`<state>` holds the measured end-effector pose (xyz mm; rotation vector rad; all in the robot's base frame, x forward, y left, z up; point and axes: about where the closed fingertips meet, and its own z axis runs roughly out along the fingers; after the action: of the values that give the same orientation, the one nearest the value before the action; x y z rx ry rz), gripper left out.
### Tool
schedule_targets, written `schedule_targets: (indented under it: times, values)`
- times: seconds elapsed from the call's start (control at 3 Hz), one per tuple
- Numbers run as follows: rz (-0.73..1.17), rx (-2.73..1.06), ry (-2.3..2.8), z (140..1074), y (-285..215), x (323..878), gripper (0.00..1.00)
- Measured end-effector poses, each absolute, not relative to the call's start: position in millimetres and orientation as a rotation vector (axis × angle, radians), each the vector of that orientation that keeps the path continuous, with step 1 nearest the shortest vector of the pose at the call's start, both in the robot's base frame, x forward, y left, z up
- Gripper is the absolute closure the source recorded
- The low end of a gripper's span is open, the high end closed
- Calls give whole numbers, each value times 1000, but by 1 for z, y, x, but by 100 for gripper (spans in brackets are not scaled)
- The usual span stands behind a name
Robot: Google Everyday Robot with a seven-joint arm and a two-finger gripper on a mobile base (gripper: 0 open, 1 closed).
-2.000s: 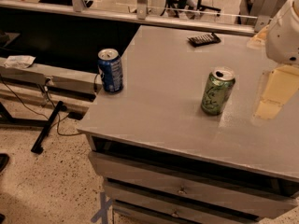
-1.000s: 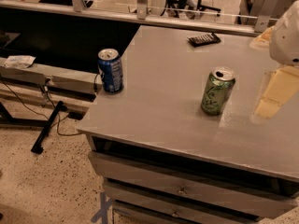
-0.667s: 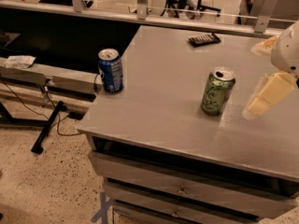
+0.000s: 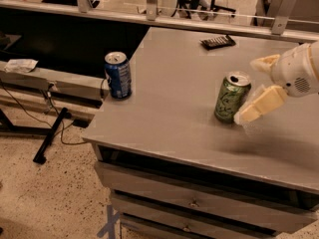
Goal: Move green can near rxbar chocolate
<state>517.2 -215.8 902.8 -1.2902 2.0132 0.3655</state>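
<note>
The green can (image 4: 232,97) stands upright on the grey table (image 4: 169,108), right of centre. The rxbar chocolate (image 4: 218,42), a flat dark bar, lies near the table's far edge, behind the can. My gripper (image 4: 249,90) comes in from the right edge. It is open and empty, just right of the green can. One cream finger (image 4: 261,104) is at the can's near right side and the other (image 4: 264,61) is behind its top right. I cannot tell if they touch the can.
A blue can (image 4: 118,75) stands upright near the table's left edge. Drawers sit under the table front (image 4: 189,203). A metal rail (image 4: 149,19) runs along the far edge. A low bench with cables (image 4: 45,78) is at the left, below table height.
My gripper has moved left across the table, from near the right edge to right beside the green can. The cans and the bar have not moved.
</note>
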Motion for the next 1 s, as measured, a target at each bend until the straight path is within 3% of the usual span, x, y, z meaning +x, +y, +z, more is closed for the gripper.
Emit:
schedule_targets:
  times: [0.33,0.67,1.0]
  values:
    - [482,-1215,1948,889,-205,529,0]
    - [576,-1152,1882,885,-189,536,15]
    - [618,-1107,1839,888,-183,541,39]
